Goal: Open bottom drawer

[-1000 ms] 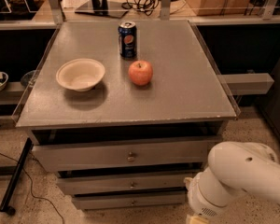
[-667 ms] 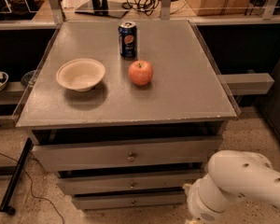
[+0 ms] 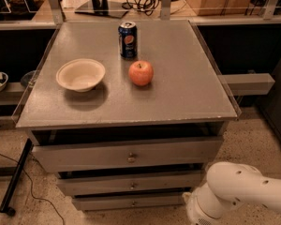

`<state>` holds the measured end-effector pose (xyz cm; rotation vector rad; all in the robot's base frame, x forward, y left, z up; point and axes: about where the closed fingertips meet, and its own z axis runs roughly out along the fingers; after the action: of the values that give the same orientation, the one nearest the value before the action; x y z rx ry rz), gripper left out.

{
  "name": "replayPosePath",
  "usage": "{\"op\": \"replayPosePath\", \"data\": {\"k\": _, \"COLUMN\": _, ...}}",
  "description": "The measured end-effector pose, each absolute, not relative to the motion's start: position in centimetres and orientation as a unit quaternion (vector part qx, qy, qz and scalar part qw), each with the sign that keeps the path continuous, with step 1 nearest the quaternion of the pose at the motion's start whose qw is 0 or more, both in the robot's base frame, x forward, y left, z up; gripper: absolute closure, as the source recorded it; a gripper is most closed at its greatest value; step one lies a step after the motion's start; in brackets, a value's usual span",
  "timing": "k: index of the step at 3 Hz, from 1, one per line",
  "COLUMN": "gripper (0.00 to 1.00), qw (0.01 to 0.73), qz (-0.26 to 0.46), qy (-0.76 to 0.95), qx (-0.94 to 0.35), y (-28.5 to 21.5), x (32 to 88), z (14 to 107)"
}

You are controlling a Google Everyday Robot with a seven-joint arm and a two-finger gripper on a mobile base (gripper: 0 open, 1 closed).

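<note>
The bottom drawer (image 3: 107, 203) is the slimmest grey front at the base of the cabinet, with a small round knob (image 3: 134, 203) at its centre. It looks pushed in, like the mid-sized front (image 3: 98, 185) and the tallest front (image 3: 84, 157) above it. My white arm (image 3: 239, 191) fills the lower right corner, its lower end right of the bottom drawer. The gripper is only just in view; it is cut off by the lower edge of the camera view.
On the grey cabinet top (image 3: 187, 88) stand a cream bowl (image 3: 80, 75), a red apple (image 3: 141, 72) and a blue soda can (image 3: 128, 40). A black pole (image 3: 14, 182) and a cable lie on the floor at left. A grey ledge (image 3: 248, 83) juts out at right.
My arm has sunk lower in the view, showing less of itself. The drawers and the things on top have not moved.
</note>
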<state>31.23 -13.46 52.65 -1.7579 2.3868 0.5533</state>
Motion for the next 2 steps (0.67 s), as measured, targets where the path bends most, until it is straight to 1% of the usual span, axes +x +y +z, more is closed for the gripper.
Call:
{"op": "replayPosePath", "data": {"k": 1, "gripper": 0.00, "qw": 0.060, "qz": 0.202, "qy": 0.788, "qx": -0.578, "y": -13.0, "x": 30.5, "z": 50.1}}
{"op": "replayPosePath", "data": {"k": 2, "gripper": 0.00, "qw": 0.046, "qz": 0.248, "qy": 0.781, "qx": -0.572, "y": -11.0, "x": 29.6, "z": 42.6}}
